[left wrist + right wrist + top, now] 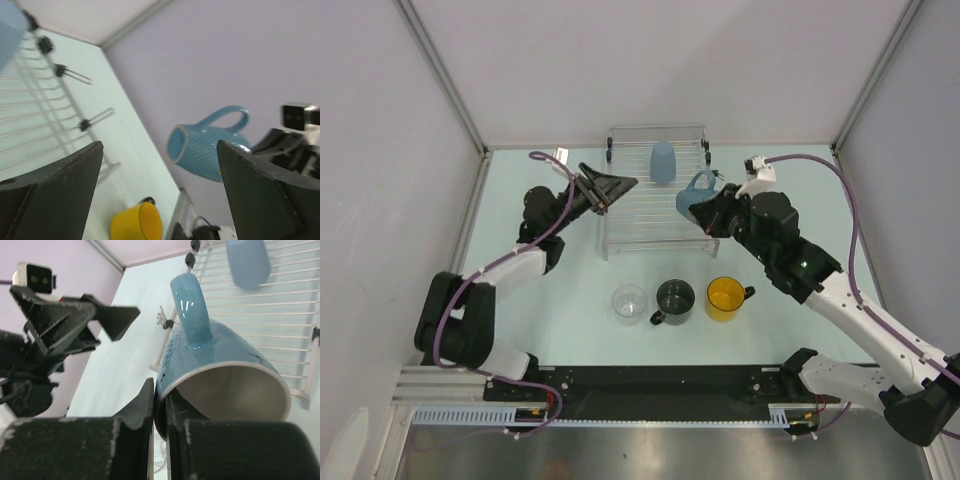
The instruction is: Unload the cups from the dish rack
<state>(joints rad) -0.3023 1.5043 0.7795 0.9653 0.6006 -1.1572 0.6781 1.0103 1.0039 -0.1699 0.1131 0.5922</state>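
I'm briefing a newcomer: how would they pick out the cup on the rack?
Find the silver wire dish rack, centre of the overhead view. On its far bars rests a pale blue handleless cup. The darker blue handled mug nearby is in the right gripper.

light: bright, even, diffuse; top view sharp
shadows: faint and soft on bench (pixel 560 290)
glare: small white streaks on blue mug (pixel 220 347) handle
blur: left wrist view soft, dish rack (pixel 84 123) wires smeared
focus: right claw (pixel 160 395) fingers near lens, fuzzy
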